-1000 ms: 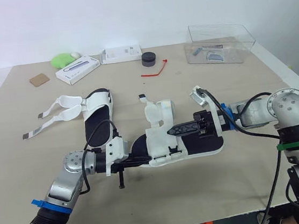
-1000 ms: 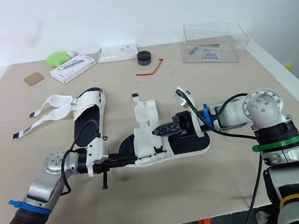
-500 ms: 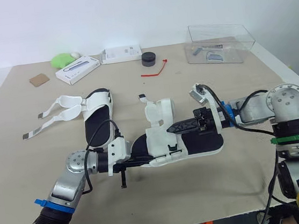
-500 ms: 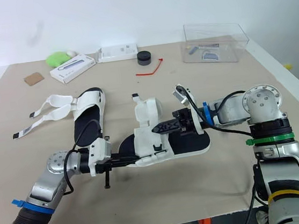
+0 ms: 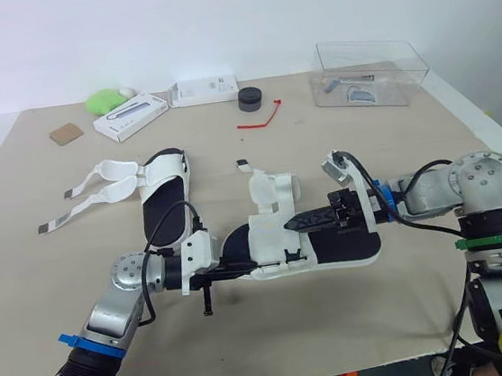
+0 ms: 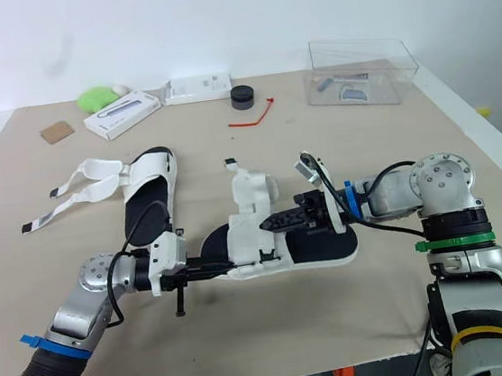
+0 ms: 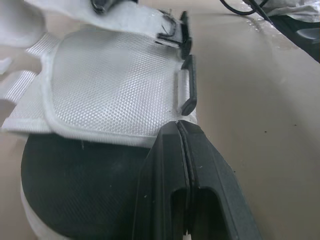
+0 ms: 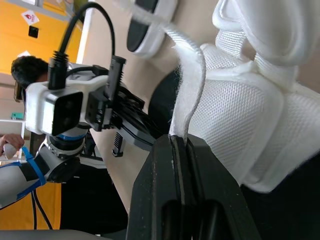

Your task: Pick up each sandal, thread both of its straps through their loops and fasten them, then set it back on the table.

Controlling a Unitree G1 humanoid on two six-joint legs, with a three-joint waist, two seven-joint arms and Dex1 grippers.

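At the left end of the black-soled sandal (image 5: 335,249), the left end effector (image 7: 179,126) has its two black fingers pressed flat together. Their tips touch the edge of the sandal's white mesh flap (image 7: 110,85), just above the dark footbed. Nothing shows between the fingers.

Over the middle of that sandal, the right end effector (image 8: 179,139) reaches in from the sandal's right end. Its fingers are clamped on a white strap (image 8: 189,85), which rises out from between the tips and curves away across the upper.

The sandal lies lengthwise between the two arms, low on the desk (image 5: 341,341). Whether the whole sole touches the surface cannot be told.

Behind and to the left of this sandal lies the second sandal (image 5: 166,198). Its two straps (image 5: 96,183) are undone and trail out flat on its far side.

Well behind the held sandal are a red tie (image 5: 259,119), a small black round object (image 5: 250,100), two white boxes (image 5: 130,117) and a green object (image 5: 105,100). A clear box (image 5: 369,70) stands behind and to the right.
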